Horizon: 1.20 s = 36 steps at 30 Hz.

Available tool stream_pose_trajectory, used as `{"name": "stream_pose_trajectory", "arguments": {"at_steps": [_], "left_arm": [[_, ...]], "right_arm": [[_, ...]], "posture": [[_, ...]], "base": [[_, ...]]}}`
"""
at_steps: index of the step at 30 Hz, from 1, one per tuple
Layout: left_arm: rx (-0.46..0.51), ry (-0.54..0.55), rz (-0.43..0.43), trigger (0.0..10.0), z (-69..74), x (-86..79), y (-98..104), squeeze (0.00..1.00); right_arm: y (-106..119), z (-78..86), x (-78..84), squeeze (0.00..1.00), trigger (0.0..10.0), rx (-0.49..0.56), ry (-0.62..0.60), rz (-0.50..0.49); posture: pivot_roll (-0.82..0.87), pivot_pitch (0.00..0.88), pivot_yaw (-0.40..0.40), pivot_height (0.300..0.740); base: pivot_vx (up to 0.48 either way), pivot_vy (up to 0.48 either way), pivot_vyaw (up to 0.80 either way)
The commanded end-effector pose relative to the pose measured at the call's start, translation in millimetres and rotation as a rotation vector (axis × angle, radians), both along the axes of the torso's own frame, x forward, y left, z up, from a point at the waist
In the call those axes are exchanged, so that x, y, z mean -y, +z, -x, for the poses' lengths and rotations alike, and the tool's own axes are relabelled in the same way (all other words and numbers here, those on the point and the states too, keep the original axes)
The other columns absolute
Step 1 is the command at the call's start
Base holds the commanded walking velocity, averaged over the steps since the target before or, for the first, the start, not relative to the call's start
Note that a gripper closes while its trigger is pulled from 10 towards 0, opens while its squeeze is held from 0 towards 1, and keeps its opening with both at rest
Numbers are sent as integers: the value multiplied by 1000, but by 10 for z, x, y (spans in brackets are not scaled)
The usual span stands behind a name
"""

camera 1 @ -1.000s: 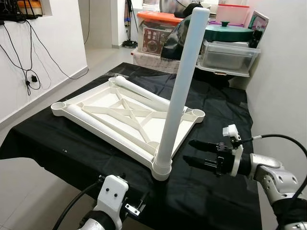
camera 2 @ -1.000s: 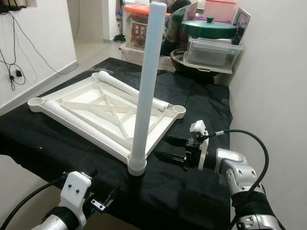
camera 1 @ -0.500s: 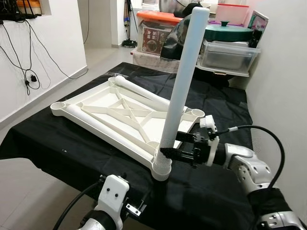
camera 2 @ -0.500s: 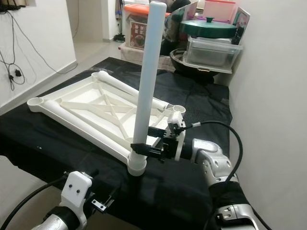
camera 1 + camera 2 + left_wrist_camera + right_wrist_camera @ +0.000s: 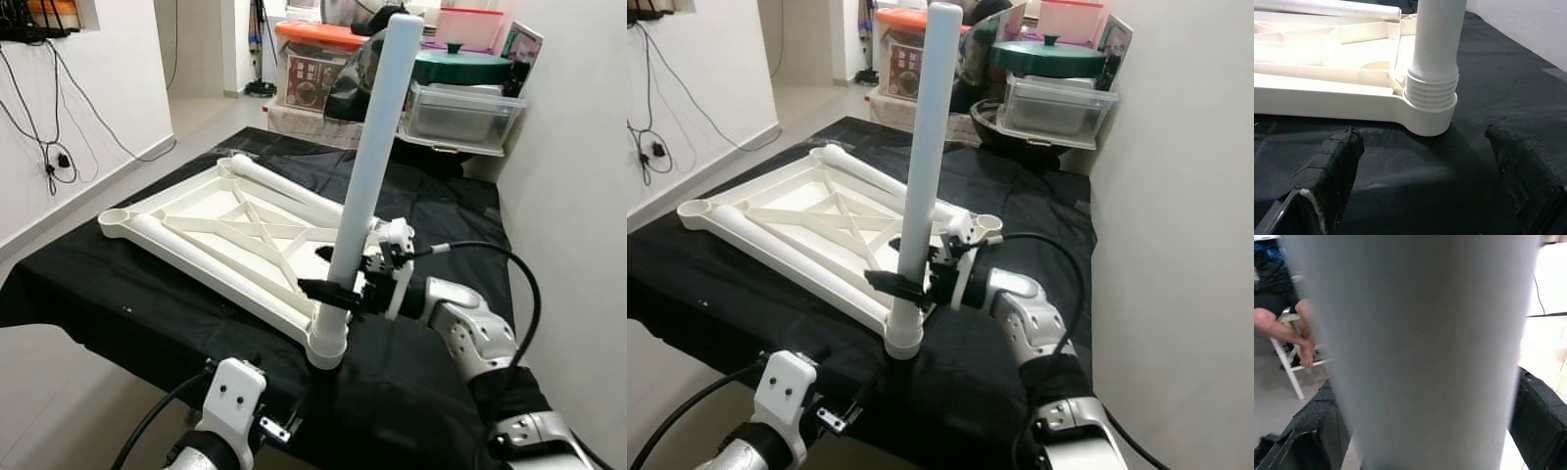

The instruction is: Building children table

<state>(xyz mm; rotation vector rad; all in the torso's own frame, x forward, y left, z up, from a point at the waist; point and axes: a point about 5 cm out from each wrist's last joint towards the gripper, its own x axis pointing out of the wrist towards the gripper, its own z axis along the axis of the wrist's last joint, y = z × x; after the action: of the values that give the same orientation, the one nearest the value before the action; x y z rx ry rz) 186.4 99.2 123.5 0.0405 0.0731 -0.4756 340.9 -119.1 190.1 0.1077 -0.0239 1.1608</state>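
A white plastic tabletop [image 5: 235, 240] lies upside down on a counter covered with a black cloth [image 5: 431, 392]. One white table leg [image 5: 367, 176] stands upright in the tabletop's corner socket [image 5: 328, 345], at about 6 o'clock of the tabletop, nearest the robot. Two more legs lie flat on the underside: one [image 5: 284, 191] along the far edge toward 12 o'clock, another [image 5: 211, 259] along the near-left edge toward 8 o'clock.

The right gripper [image 5: 338, 287] reaches in from 3 o'clock and has its two black fingers around the lower part of the upright leg, just above the socket; in the right wrist view the leg [image 5: 1425, 352] sits between the finger pads [image 5: 1317, 423], which are still open around it.

The left gripper [image 5: 1425, 161] hovers low at the counter's near edge, at about 8 o'clock of the socket [image 5: 1430, 105], its fingers spread apart and holding nothing.

Behind the counter, toward 12 o'clock, stand stacked plastic storage boxes [image 5: 456, 113] and a green lid [image 5: 460, 67]. In the right wrist view a person's legs [image 5: 1288, 328] show on a white chair.
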Motion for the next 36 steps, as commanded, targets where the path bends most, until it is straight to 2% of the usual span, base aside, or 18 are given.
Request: {"name": "stream_pose_trajectory", "arguments": {"at_steps": [1, 24, 26, 27, 28, 29, 36], "left_arm": [[-7, 3, -14, 10000, 12, 1, -35, 0], [-9, -2, -21, 10000, -2, -15, -34, 0], [-10, -2, -22, 10000, -3, -23, -35, 0], [-10, -2, -22, 10000, -3, -25, -33, 0], [-10, -2, -22, 10000, -3, -25, -33, 0], [-10, -1, -22, 10000, -3, -25, -32, 0], [-11, -1, -23, 10000, 0, -30, -33, 0]], "right_arm": [[-4, -30, -5, 0, 10000, 2, -21, -1], [-65, 29, -13, 0, 10000, 1, 22, -23], [-71, 25, -18, 0, 9765, -1, 22, -24], [-67, 25, -17, 0, 1373, -2, 24, -27], [-67, 25, -17, 0, 1373, -2, 24, -27], [-64, 25, -16, 0, 0, -3, 25, -29], [-92, 30, -21, 0, 0, 4, 22, -13]], "posture": [[229, 0, -112, 740], [234, 0, -106, 740], [234, 2, -103, 740], [236, 1, -104, 740], [236, 1, -104, 740], [236, 1, -104, 740], [237, 4, -103, 740]], "base": [[0, 0, 0], [0, 0, 0], [0, 0, 0], [0, 0, 0], [0, 0, 0], [0, 0, 0], [0, 0, 0]]}}
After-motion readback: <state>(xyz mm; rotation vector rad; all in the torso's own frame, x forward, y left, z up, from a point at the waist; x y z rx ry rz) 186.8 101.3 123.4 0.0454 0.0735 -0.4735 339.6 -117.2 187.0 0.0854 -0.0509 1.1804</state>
